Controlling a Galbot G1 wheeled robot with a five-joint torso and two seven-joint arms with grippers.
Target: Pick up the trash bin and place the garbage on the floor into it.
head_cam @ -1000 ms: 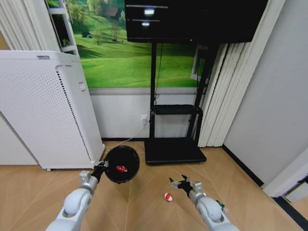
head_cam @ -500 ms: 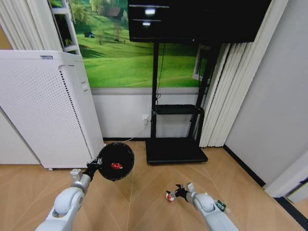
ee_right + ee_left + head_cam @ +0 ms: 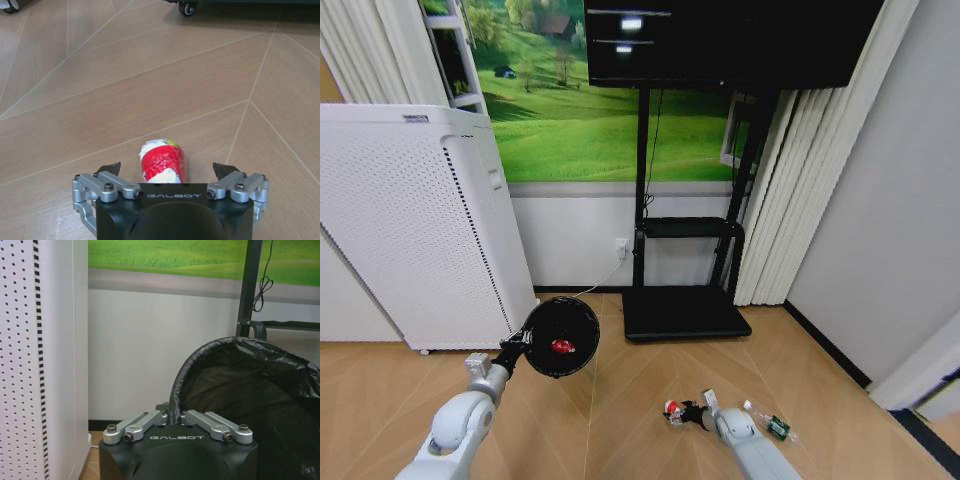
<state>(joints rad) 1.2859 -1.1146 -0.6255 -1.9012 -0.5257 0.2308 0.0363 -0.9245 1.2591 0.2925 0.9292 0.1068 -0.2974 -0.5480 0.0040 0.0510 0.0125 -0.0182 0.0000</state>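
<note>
Parquet floor [image 3: 620, 420]: spread right gripper [image 3: 167, 172] straddles a red-and-white wrapper lump [image 3: 162, 164].
Left gripper [image 3: 172, 417], marked GALBOT, pinches the black mesh trash bin [image 3: 560, 337] rim.

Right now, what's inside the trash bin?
In the head view, one red-and-white wrapper lump lies inside the trash bin, which the left gripper holds by its rim. A black liner covers the walls; the left wrist view hides the bin's bottom.
</note>
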